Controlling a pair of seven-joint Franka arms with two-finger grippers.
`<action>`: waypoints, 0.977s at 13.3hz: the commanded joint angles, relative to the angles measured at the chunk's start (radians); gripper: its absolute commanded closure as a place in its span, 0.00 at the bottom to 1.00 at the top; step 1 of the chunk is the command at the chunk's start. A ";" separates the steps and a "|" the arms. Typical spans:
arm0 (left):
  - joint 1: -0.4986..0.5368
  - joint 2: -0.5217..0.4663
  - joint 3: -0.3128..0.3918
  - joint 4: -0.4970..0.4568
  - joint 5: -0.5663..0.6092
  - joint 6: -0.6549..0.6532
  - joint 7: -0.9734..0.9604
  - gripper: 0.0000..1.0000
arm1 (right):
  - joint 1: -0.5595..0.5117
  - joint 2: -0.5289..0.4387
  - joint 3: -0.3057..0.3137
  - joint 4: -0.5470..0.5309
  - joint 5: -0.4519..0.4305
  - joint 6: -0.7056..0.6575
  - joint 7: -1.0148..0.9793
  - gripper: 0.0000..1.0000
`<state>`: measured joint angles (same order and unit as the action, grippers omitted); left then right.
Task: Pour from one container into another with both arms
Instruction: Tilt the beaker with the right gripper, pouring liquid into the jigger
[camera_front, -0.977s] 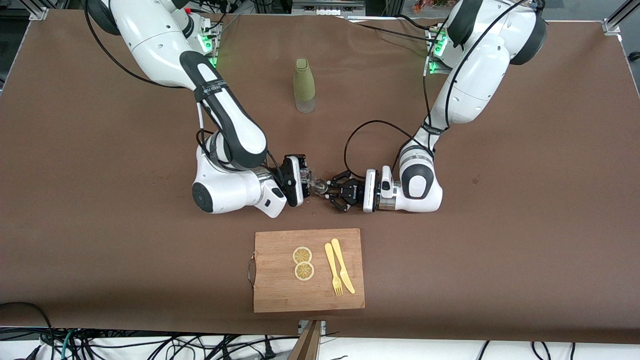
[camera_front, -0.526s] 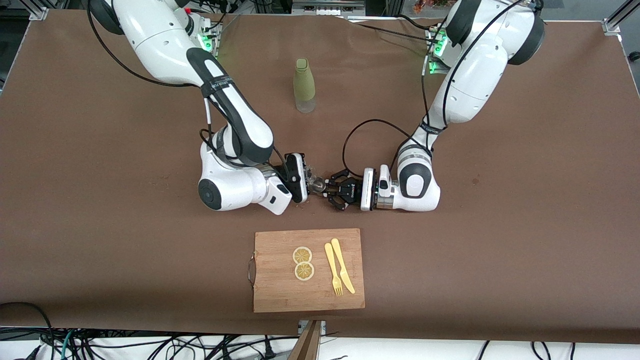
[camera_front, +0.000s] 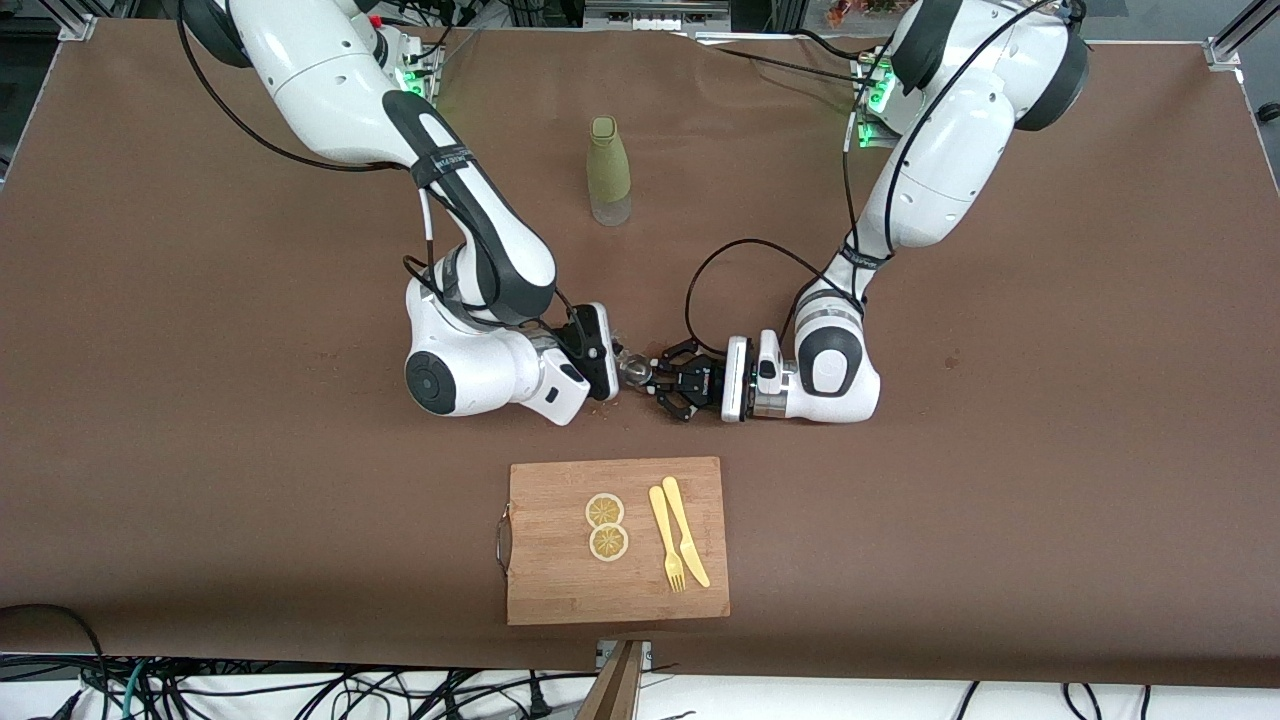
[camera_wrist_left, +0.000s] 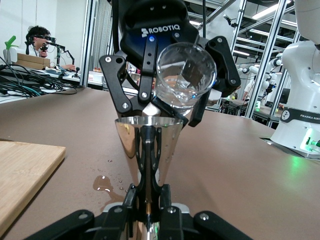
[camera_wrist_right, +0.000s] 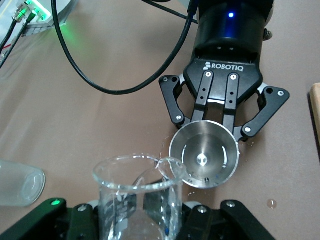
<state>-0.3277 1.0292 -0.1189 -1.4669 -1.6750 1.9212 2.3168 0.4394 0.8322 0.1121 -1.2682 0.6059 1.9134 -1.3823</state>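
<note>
Nearest the front camera sits a wooden cutting board (camera_front: 618, 540) with 2 lemon slices (camera_front: 606, 526) on it, plus a yellow plastic fork (camera_front: 666, 540) and knife (camera_front: 685, 530) lying side by side toward the left arm's end of the board.

Farther from the camera than the board, mid-table, the 2 grippers meet nose to nose. The left gripper (camera_front: 668, 381) comes in from the left arm's end and is clamped tight on the waist of the silver jigger (camera_wrist_left: 148, 145) — it stands upright with its round rim up, and the right wrist view looks straight down into its bowl (camera_wrist_right: 204, 160). The right gripper (camera_front: 612, 352) comes in from the right arm's end and is squeezed shut on the little clear glass cup (camera_wrist_left: 186, 75), which is tipped over with its lip right at the jigger's rim, touching or as good as. There's a small puddle (camera_wrist_left: 103, 184) and a few drops on the brown table (camera_front: 1000, 500) just beside the jigger's base.

Farthest from the camera, between the 2 arm bases, the olive-green bottle (camera_front: 608, 172) stands upright with its clear base on the table, well apart from both grippers.
</note>
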 joint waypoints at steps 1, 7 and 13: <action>-0.010 0.008 -0.001 0.016 -0.040 0.012 0.033 1.00 | 0.013 -0.019 -0.009 -0.002 -0.023 -0.011 0.029 1.00; -0.010 0.006 -0.001 0.007 -0.037 0.004 0.036 1.00 | 0.021 -0.019 -0.003 0.033 -0.104 -0.011 0.120 1.00; -0.014 0.006 -0.002 0.007 -0.037 0.004 0.042 1.00 | 0.015 -0.016 -0.005 0.072 -0.097 0.001 0.155 1.00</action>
<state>-0.3300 1.0323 -0.1207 -1.4669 -1.6750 1.9199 2.3181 0.4512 0.8202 0.1084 -1.2137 0.5236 1.9148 -1.2563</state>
